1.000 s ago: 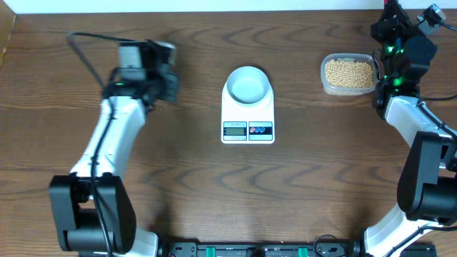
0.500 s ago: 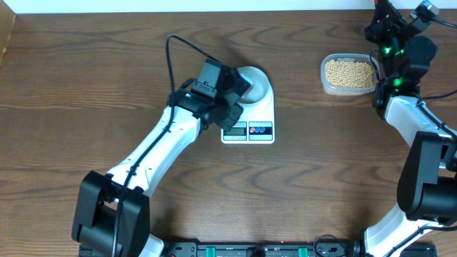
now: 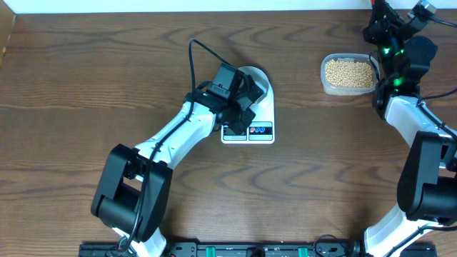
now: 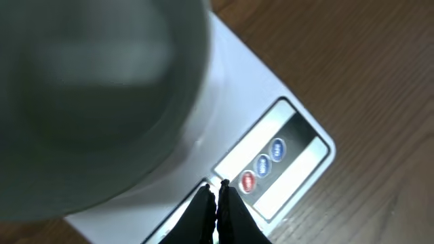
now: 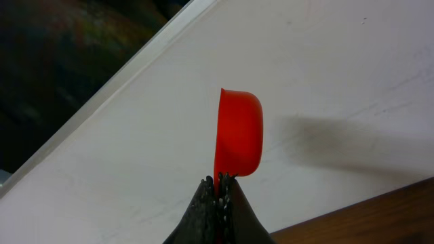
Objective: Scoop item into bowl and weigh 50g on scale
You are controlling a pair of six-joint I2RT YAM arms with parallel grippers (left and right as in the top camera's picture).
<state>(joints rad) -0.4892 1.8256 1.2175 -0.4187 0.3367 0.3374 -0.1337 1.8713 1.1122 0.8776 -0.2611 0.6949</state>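
A dark brown wood-grain tabletop (image 3: 86,86) fills the overhead view, with a pale strip along its far edge.

From the near left, the white left arm (image 3: 178,132) reaches diagonally to the middle of the tabletop. A black cable (image 3: 191,61) loops above it. The left pincer (image 4: 217,195) is closed, its two black tips pressed together and holding nothing. The tips point down at the front panel of the scale (image 3: 264,114), just beside the red one of three round buttons (image 4: 247,181); the other two are blue. Whether the tips touch the panel cannot be told. A pale display (image 4: 291,177) lies next to the buttons.

The scale, white and rectangular, sits at the centre of the tabletop. The pale blue-white bowl (image 3: 257,80) stands on its far half, partly covered from above by the left wrist. In the left wrist view the bowl (image 4: 88,95) is a large blurred grey shape.

Further right, well apart from the scale, a clear rounded plastic container (image 3: 325,84) holds the beige-yellow beans (image 3: 348,72). All the beans in view are in this container.

At the far right, the right arm (image 3: 410,118) stands just beside the container. The right pincer (image 5: 218,184) is clamped narrowly on the handle of a red scoop (image 5: 239,132), seen against a white surface. Whether the scoop holds anything cannot be told.
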